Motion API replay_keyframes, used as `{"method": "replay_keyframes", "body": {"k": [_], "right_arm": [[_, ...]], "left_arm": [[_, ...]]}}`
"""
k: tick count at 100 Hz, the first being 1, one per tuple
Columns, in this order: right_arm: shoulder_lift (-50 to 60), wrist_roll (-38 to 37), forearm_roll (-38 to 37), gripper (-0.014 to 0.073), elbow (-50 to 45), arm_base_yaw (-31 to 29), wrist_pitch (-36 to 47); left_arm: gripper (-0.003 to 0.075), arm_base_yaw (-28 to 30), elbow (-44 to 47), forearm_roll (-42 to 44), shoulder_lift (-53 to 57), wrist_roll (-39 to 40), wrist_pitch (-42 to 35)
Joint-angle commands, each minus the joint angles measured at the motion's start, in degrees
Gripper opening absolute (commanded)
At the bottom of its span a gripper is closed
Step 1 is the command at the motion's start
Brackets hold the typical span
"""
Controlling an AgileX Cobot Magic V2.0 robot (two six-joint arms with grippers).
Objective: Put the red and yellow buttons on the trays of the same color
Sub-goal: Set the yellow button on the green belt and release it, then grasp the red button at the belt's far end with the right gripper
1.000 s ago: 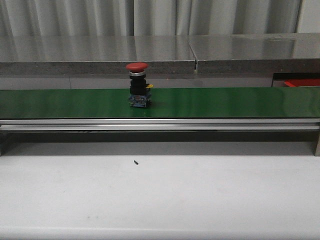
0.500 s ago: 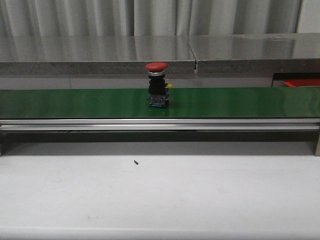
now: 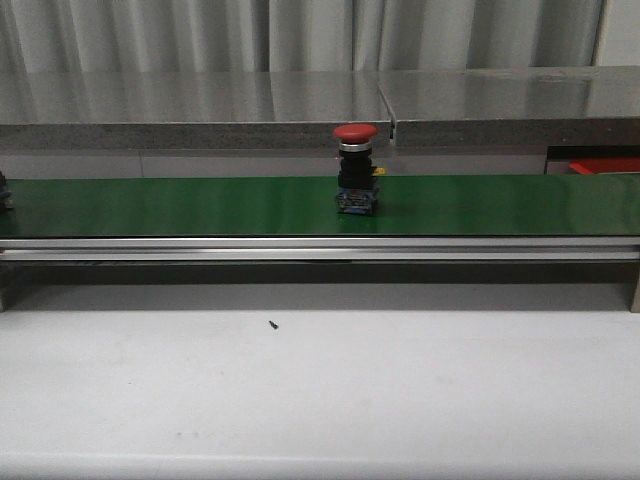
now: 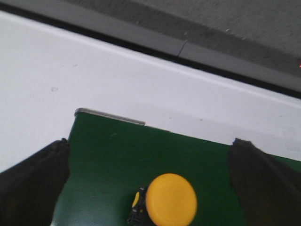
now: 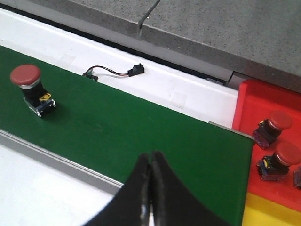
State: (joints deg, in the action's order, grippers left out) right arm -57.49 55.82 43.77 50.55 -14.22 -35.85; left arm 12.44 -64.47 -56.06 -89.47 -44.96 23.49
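3 views give us different pieces of the scene. From the front we see a long green conveyor belt with 1 red mushroom-head push button standing upright on it, a little right of the middle; neither arm appears there. At the far right edge of that view only a sliver of the red plastic tray shows.

Our right wrist view fills that in: the red tray sits just past the belt's end, with 2 more red-capped buttons resting in it, and a yellow tray lies beside it. The same view shows the lone red button on the belt, well apart from the right gripper, whose 2 black fingers are pressed together with nothing between them. A small black connector on a thin wire lies on the white strip behind the belt.

Our left wrist view shows a yellow mushroom-head push button, standing on the belt near its end. The left gripper has its dark fingers spread wide, either side of that button and not touching it.
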Motion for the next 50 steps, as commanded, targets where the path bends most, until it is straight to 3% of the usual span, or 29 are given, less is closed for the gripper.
{"method": "replay_keyframes", "body": {"k": [1,27,41,50], "right_arm": [[0.99,0.38,1.55,-0.0098,1.54,0.12,2.05],[0.99,0.38,1.55,-0.0098,1.54,0.12,2.05],[0.99,0.38,2.16,-0.0098,1.54,0.12,2.05],[0.99,0.38,3.18,-0.0098,1.54,0.12,2.05]], "left_arm": [[0.0652,-0.21,-1.4,-3.16,6.27,-2.25,2.28],[0.0622,-0.21,4.54,-13.88,22.95,-14.81,7.95],[0.0538,-3.4,11.65,-14.11,31.75,-16.1,7.98],[0.0442,-7.43,17.03,-13.69,36.91,-16.1,6.1]]}}
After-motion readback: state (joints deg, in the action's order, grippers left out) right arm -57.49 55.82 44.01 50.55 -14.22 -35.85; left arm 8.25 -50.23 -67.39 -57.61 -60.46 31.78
